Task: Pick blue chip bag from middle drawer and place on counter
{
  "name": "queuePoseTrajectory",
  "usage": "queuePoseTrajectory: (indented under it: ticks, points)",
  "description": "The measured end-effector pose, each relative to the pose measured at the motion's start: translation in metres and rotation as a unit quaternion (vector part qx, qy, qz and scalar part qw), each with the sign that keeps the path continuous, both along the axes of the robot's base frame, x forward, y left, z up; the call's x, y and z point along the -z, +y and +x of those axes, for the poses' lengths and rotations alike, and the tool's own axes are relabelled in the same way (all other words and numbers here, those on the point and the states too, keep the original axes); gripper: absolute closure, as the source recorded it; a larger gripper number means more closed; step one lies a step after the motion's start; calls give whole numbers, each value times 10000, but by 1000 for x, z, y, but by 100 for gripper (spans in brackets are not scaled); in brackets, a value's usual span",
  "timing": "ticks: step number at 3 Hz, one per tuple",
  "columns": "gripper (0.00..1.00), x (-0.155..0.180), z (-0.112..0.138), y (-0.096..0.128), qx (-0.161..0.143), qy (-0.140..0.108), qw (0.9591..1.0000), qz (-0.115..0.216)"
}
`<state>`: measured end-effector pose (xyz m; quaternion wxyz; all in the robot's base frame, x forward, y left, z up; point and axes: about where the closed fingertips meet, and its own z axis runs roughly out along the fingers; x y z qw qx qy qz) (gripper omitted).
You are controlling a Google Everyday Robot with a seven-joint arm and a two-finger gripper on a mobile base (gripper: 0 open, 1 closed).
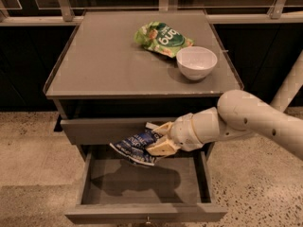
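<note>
- Lifting is the step in hand, we judge: the gripper (156, 138) hangs above the open middle drawer (142, 186), just in front of the upper drawer front (94, 129). Its fingers are clenched on the blue chip bag (135, 148).
- We note the bag is clear of the drawer floor. It is pinched at its right end, and the rest droops left and downward, unsupported.
- We see the counter (104, 65) edge directly above the wrist. Best to draw arm (246, 119) and bag outward before rising, or the loose end may snag under the rim.
- We log a green snack bag (163, 38) and a white bowl (196, 62) at the counter's right rear, close together. The left and front show only grey surface, so we aim there, well apart from both.
- We expect crinkled foil to be light and slippery, and an end pinch looks thin. A slow, even travel with no jerks suits it.
- We let go only once the bag lies flat, well inside the rim.
</note>
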<state>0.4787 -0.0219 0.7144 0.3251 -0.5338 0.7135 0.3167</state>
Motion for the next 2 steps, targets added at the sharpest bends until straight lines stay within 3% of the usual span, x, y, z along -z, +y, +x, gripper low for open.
queuePoseTrajectory:
  ticks: [1, 2]
  points:
    - [100, -56, 17, 20, -281, -299, 9981, -457]
    - [100, -98, 44, 41, -502, -407, 9952, -734]
